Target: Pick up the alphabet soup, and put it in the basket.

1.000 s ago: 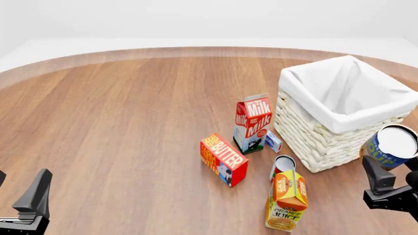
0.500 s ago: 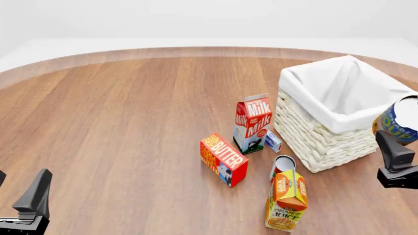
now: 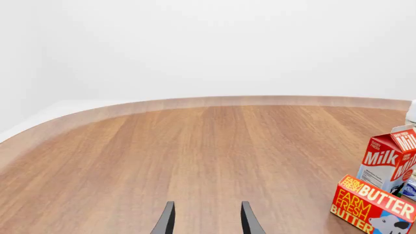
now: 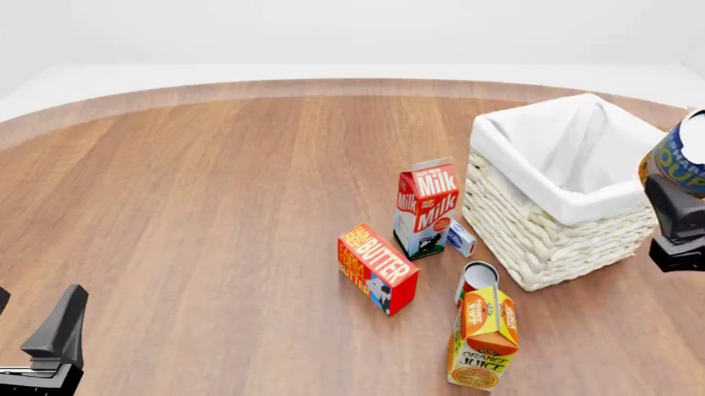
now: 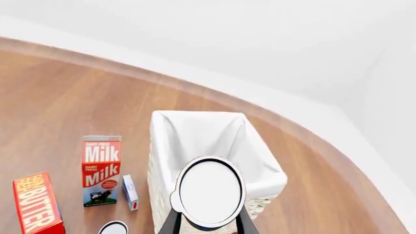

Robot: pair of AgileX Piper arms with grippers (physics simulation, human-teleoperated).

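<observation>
A round brown wood-grain surface (image 4: 198,214) carries the big white wicker basket (image 4: 551,231), a red-and-white milk carton (image 4: 425,206) just beside it, a small blue-and-white box (image 4: 461,238), a red butter box (image 4: 377,269), a small red-labelled can (image 4: 477,279) and an orange juice carton (image 4: 484,338) up front.

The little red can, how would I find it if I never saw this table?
Start at the big white basket. Just in front of its near corner stands the orange juice carton, and the little red can sits right behind it. It is the only round, silver-topped thing on the table; its neighbours are all boxes.
</observation>
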